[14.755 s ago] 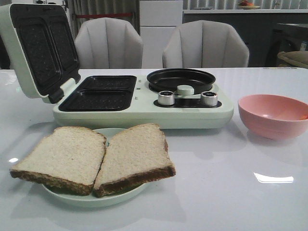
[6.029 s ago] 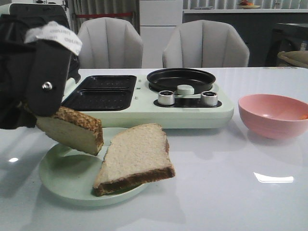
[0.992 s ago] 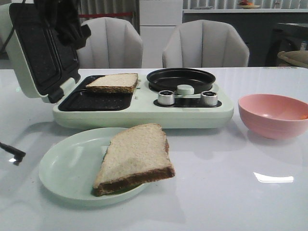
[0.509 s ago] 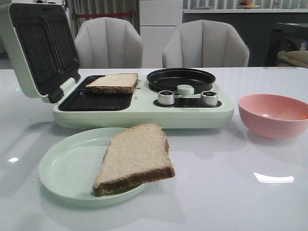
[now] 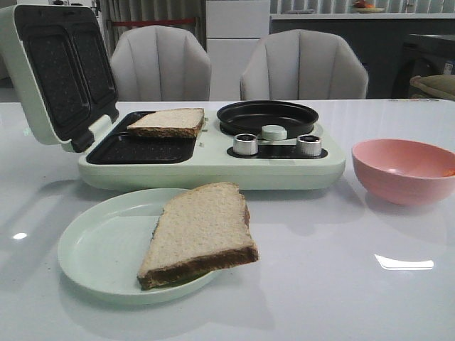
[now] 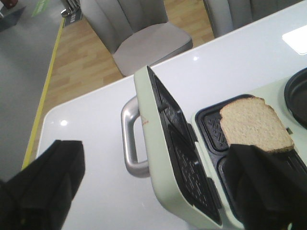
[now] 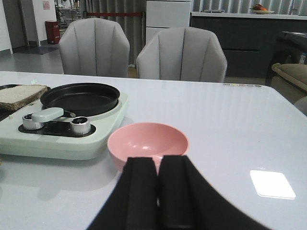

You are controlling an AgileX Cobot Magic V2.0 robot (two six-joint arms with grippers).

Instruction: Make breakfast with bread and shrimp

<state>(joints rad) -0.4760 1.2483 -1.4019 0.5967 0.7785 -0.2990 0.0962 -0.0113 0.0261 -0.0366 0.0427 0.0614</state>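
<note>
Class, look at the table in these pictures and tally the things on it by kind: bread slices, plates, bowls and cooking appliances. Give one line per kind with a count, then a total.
Bread slices: 2, one on the sandwich grill and one on the plate
Plates: 1, pale green
Bowls: 1, pink
Cooking appliances: 1, the breakfast maker
Total: 5

Both arms out of the front view, seen only through the wrist cameras.

Left gripper (image 6: pixel 158 187) spread wide, one dark finger (image 6: pixel 45 184) on one side of its wrist picture and the other finger (image 6: pixel 266 184) on the opposite side, well apart, nothing between them. Right gripper (image 7: pixel 159 191) closed, its two black fingers (image 7: pixel 139 191) pressed side by side with only a thin seam between, gripping nothing, held low and roughly level, pointing forward.
</note>
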